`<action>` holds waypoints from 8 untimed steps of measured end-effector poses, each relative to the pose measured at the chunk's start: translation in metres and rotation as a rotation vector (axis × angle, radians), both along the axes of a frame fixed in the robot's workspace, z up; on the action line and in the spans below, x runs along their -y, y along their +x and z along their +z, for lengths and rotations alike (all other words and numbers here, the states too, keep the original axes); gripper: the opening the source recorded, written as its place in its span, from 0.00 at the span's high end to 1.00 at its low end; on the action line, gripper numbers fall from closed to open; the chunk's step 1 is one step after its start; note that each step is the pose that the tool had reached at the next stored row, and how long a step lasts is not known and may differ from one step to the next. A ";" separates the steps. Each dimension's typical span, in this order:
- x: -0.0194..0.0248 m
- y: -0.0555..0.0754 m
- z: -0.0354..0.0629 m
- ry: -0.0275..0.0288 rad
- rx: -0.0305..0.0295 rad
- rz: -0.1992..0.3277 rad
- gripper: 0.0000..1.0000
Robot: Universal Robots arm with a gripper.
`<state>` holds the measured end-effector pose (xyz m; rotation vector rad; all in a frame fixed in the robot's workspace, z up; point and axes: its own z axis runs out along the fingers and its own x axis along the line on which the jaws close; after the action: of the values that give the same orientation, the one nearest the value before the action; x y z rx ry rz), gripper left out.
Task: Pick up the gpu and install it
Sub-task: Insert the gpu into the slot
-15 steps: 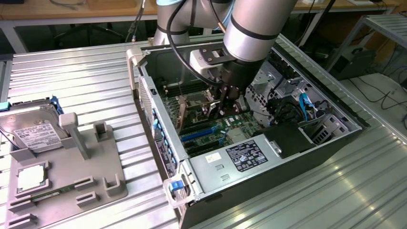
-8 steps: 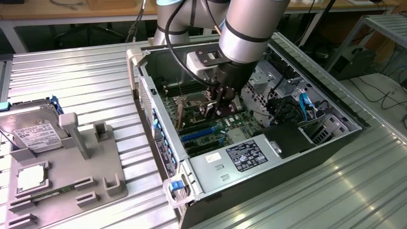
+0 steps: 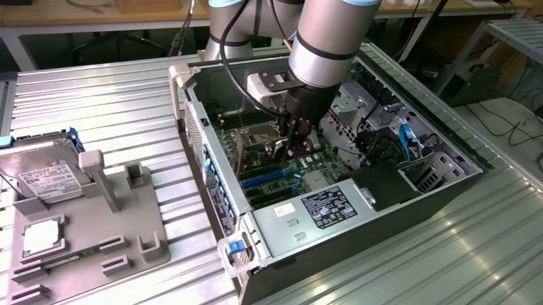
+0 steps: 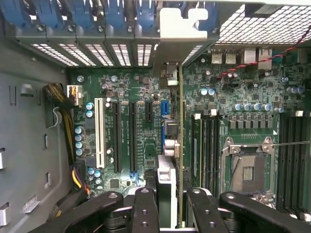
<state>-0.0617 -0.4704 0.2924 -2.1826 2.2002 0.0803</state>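
Observation:
The gpu (image 4: pixel 181 145) shows edge-on in the wrist view, a thin green board standing upright over the motherboard. Its silver bracket (image 4: pixel 182 29) is up against the slot openings in the case's rear wall. My gripper (image 4: pixel 175 206) is shut on the card, with one black finger (image 4: pixel 146 213) on each side of it. In the exterior view the gripper (image 3: pixel 293 145) is deep inside the open computer case (image 3: pixel 424 190), and the gpu (image 3: pixel 241 151) reaches from it toward the rear wall. Whether the card sits in a slot I cannot tell.
Black and white expansion slots (image 4: pixel 116 136) lie beside the card, and the processor socket (image 4: pixel 248 167) on its other side. A power supply (image 3: pixel 327 206) fills the case's near end. At the exterior view's left, a grey fixture (image 3: pixel 93 235) holds a hard drive (image 3: pixel 47 178) and a processor chip (image 3: pixel 41 236).

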 end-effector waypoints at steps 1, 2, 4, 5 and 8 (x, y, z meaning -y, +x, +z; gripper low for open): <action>0.0000 0.000 -0.0007 -0.0001 -0.0017 0.000 0.72; 0.0000 0.000 -0.0016 -0.0004 -0.0034 0.000 0.72; -0.0001 0.000 -0.0050 -0.0026 -0.0060 0.000 0.72; -0.0001 0.000 -0.0066 -0.0031 -0.0065 0.000 0.72; -0.0003 0.000 -0.0103 -0.0034 -0.0073 0.000 0.72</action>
<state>-0.0617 -0.4702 0.2821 -2.1875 2.2059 0.0846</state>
